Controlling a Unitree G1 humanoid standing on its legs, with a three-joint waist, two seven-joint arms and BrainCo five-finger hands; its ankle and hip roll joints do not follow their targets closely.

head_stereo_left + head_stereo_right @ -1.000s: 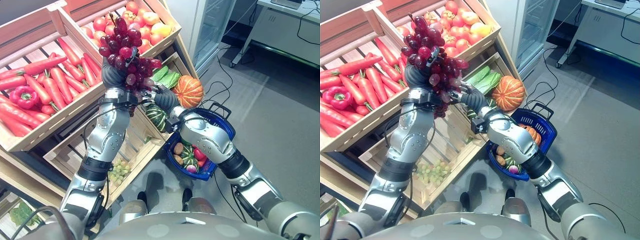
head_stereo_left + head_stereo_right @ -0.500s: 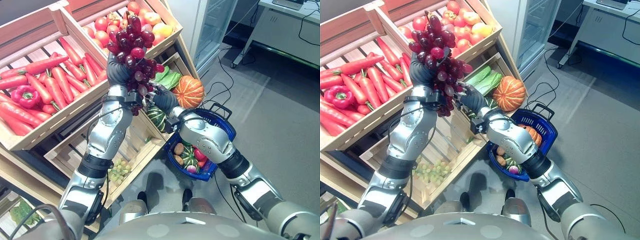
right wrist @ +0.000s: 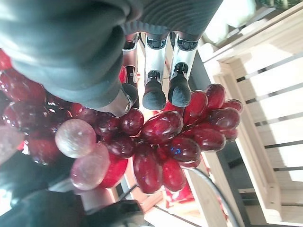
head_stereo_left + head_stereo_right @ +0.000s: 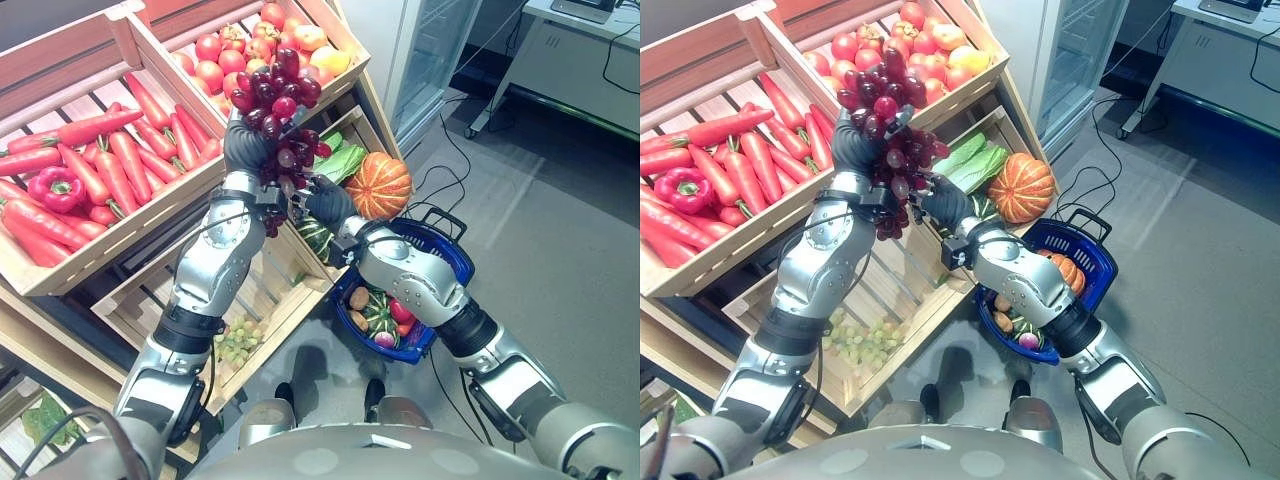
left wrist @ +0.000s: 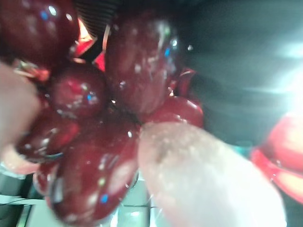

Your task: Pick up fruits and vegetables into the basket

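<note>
Crates of pale wood (image 4: 110, 255) stand stacked in tiers and take up most of the scene; everything else is placed from them. The upper tier has two compartments: carrots (image 4: 105, 160) with one red pepper (image 4: 57, 188) fill the left one, and tomatoes and other round fruit (image 4: 235, 50) fill the right one. A lower crate on the right side holds leafy greens (image 4: 345, 160), an orange pumpkin (image 4: 378, 185) and a striped green squash (image 4: 315, 238). The lowest crate, in front, has a small cluster of green grapes (image 4: 235, 340) lying in its near corner.

On the floor just to the right of the crates sits the blue basket (image 4: 452, 262), already holding several vegetables and fruits.

Raised in front of the upper tier, over the front edge of the right compartment, is the bunch of red grapes (image 4: 275, 100). The left hand (image 4: 245, 150) grips it from below, fingers curled round the stems and berries. The right hand (image 4: 325, 200) reaches in from the basket side; its fingers (image 3: 154, 94) are curled round the lower berries of the bunch.
</note>
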